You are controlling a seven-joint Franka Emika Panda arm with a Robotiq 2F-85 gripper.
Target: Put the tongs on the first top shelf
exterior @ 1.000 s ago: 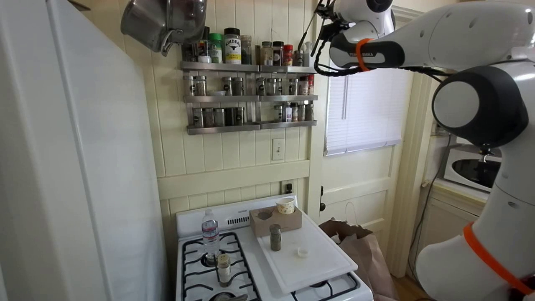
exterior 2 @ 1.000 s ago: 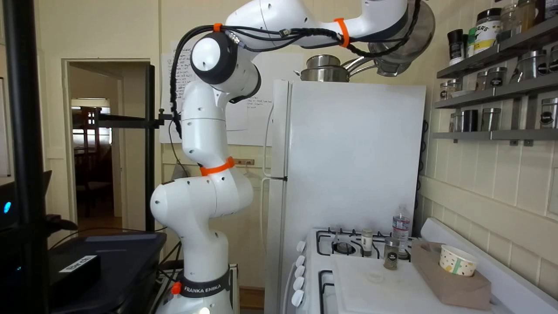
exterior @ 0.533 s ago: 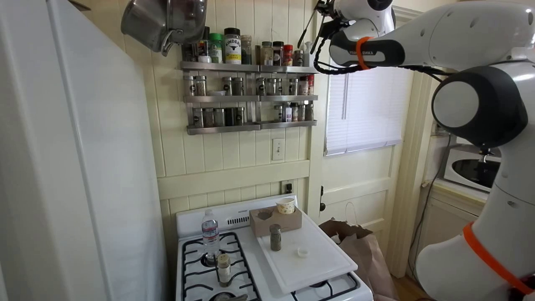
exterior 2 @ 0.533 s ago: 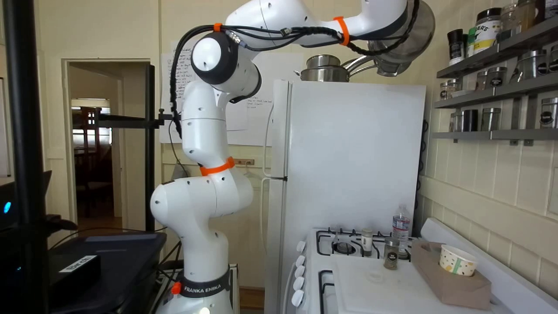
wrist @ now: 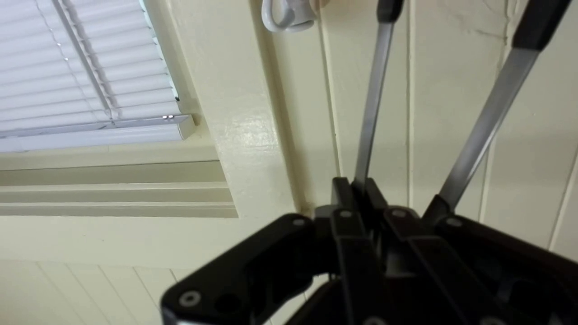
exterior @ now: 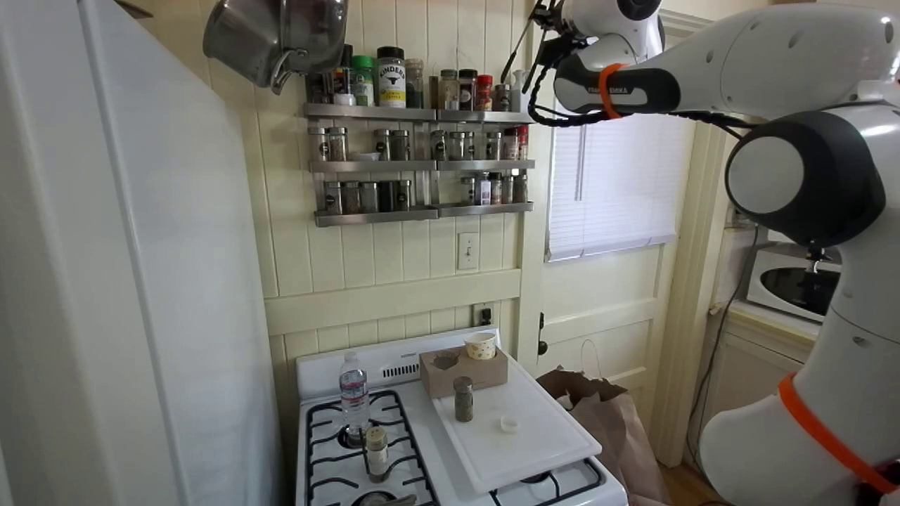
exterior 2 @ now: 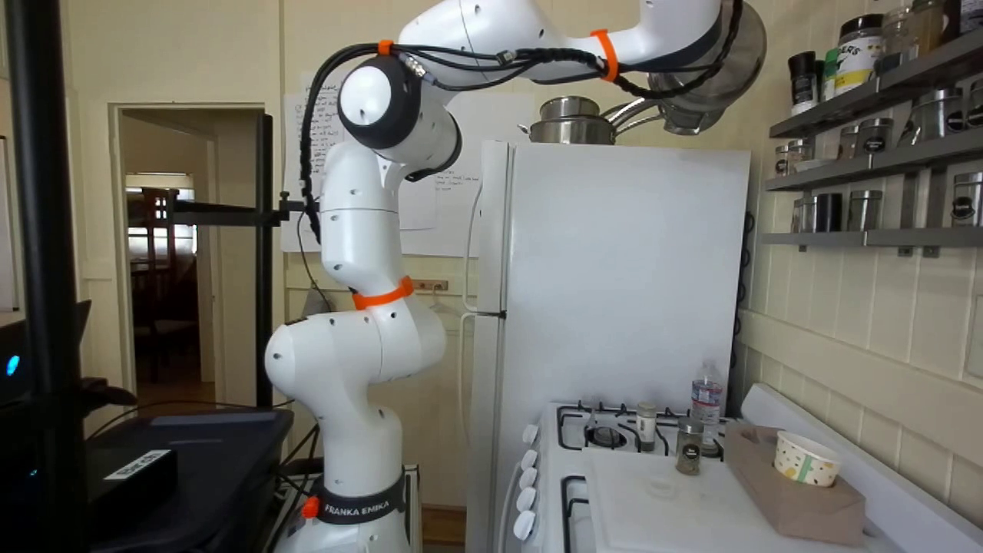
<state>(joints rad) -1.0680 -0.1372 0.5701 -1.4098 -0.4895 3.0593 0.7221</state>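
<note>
The jaws grip the tongs (wrist: 373, 101), so pickup looks done; setting them on the top shelf (exterior: 420, 114), below the jaws, and letting go remain.

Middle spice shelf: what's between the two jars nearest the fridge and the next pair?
A small, shallow white dish; it shows in both exterior views.

The robot base ring (exterior 2: 358, 508) reads FRANKA EMIKA; the dark wrist link (exterior: 659, 87), FRANKA EMIKA. A tall jar (exterior: 391, 79) on the top shelf (exterior: 401, 113) is labelled KINDER'S.
</note>
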